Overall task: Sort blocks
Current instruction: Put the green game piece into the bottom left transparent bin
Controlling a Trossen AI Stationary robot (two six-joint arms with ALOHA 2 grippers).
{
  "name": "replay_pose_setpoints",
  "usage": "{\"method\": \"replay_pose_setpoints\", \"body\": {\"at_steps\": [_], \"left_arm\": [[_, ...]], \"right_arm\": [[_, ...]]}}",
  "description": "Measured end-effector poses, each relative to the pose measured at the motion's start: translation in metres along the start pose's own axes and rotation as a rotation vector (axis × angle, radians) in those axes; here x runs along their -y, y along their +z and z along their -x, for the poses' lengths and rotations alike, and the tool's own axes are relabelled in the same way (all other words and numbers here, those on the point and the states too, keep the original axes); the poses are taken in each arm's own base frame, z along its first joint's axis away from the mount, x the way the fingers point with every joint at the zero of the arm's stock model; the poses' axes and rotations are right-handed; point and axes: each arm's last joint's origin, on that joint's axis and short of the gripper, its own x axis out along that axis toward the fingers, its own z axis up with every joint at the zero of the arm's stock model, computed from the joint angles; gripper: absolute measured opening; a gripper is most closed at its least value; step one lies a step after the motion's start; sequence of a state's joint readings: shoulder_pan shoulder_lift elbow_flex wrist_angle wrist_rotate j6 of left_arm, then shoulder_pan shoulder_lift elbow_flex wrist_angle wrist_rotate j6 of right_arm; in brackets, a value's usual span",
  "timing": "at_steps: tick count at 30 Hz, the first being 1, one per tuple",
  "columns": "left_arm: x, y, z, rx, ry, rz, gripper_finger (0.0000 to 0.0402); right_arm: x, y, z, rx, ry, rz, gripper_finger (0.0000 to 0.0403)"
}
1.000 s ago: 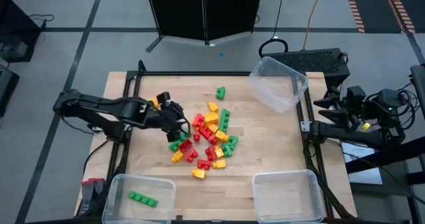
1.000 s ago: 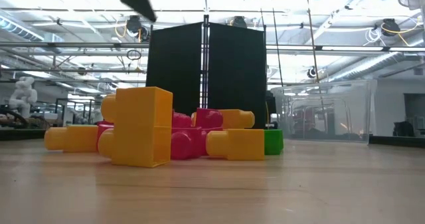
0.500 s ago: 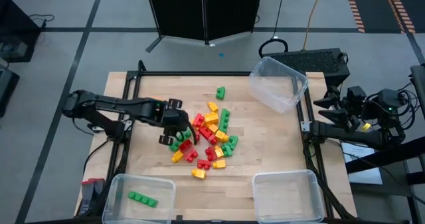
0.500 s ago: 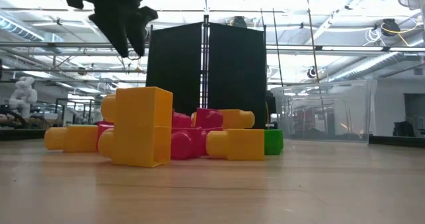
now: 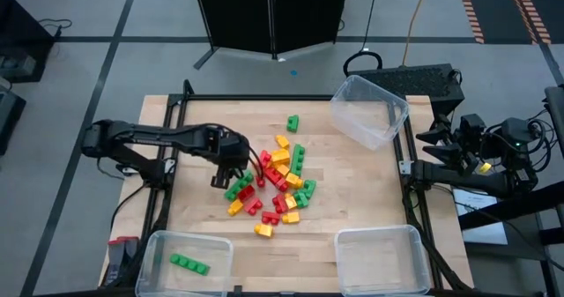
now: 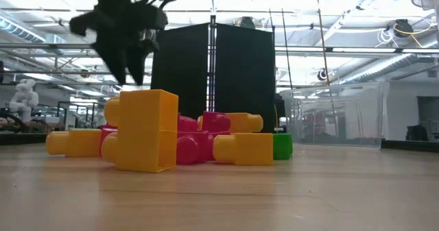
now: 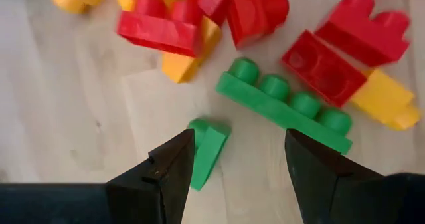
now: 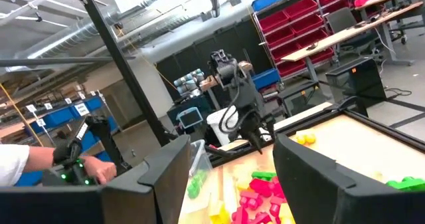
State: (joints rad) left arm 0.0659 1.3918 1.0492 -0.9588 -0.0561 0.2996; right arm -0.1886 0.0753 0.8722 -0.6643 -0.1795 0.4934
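Note:
The blocks [image 5: 275, 184], red, green and yellow-orange, lie in a loose pile at mid-table. One green block [image 5: 292, 122] lies apart toward the far edge. My left gripper [image 5: 229, 168] hangs open over the pile's left edge, pointing down and touching nothing. In the left wrist view a small green block [image 7: 207, 151] lies below its left finger [image 7: 159, 177], and a long four-stud green block [image 7: 285, 104] lies just beyond the fingertips. In the low view the left gripper [image 6: 125, 49] hovers above a big yellow block [image 6: 143, 129]. My right gripper [image 5: 445, 152] waits open off the table's right edge.
A clear bin [image 5: 368, 110] sits tilted at the far right corner. Another bin [image 5: 160, 246] at the near left holds a green block [image 5: 189, 263]. A third bin [image 5: 383, 260] stands at the near right. A person's hand [image 8: 70, 164] shows beyond the table.
My left gripper has come down toward the pile's left edge, shifted slightly toward the table's near edge, and rolled about its own axis. Its fingers have stayed apart. No block has moved.

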Motion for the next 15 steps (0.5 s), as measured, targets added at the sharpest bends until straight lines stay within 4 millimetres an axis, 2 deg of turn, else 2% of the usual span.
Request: {"method": "replay_pose_setpoints", "body": {"at_steps": [9, 15], "left_arm": [[0.003, -0.026, -0.039, -0.071, 0.018, -0.037, 0.0203], [-0.007, -0.031, -0.052, -0.026, 0.065, -0.039, 0.0203]], "right_arm": [[0.001, 0.000, 0.000, 0.017, -0.030, -0.019, 0.0208], [0.001, 0.001, 0.000, 0.029, -0.049, -0.037, 0.0208]]}}
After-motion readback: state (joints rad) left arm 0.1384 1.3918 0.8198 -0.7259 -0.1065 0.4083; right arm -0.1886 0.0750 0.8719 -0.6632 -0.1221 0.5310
